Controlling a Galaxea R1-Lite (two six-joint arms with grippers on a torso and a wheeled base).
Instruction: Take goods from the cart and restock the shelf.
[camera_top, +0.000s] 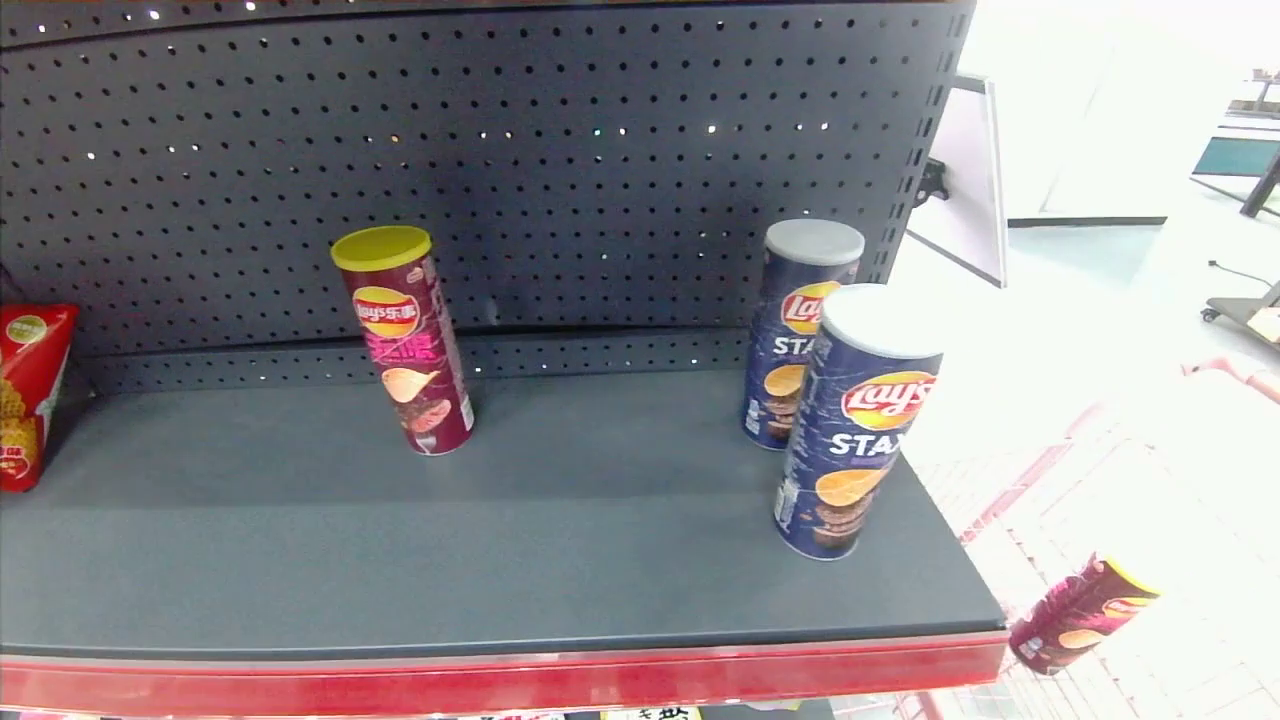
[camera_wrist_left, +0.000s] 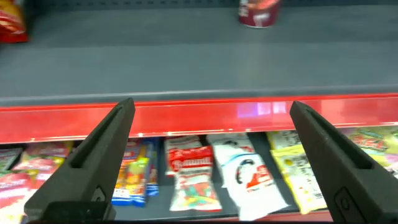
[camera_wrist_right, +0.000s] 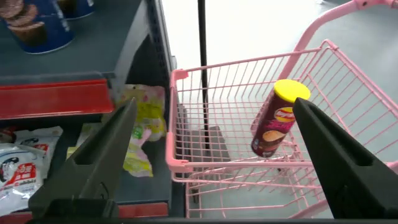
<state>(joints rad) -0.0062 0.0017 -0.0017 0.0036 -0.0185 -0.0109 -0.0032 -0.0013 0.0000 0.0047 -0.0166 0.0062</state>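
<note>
A maroon chip can with a yellow lid (camera_top: 405, 340) stands upright near the back of the grey shelf (camera_top: 560, 540). Two dark blue chip cans (camera_top: 800, 330) (camera_top: 855, 425) stand at the shelf's right end. Another maroon can (camera_wrist_right: 277, 118) leans inside the pink wire cart (camera_wrist_right: 249, 162), which stands to the right of the shelf; the head view shows this can (camera_top: 1080, 612) below the shelf's right corner. My left gripper (camera_wrist_left: 211, 106) is open and empty, facing the shelf's red front lip (camera_wrist_left: 199, 115). My right gripper (camera_wrist_right: 214, 102) is open and empty in front of the shelf's right end and the cart.
A red snack bag (camera_top: 25, 395) stands at the shelf's far left. Several snack packets (camera_wrist_left: 199, 174) lie on the lower shelf under the red lip. A black pegboard (camera_top: 480, 150) backs the shelf. A yellow-green packet (camera_wrist_right: 143, 124) lies beside the cart's corner.
</note>
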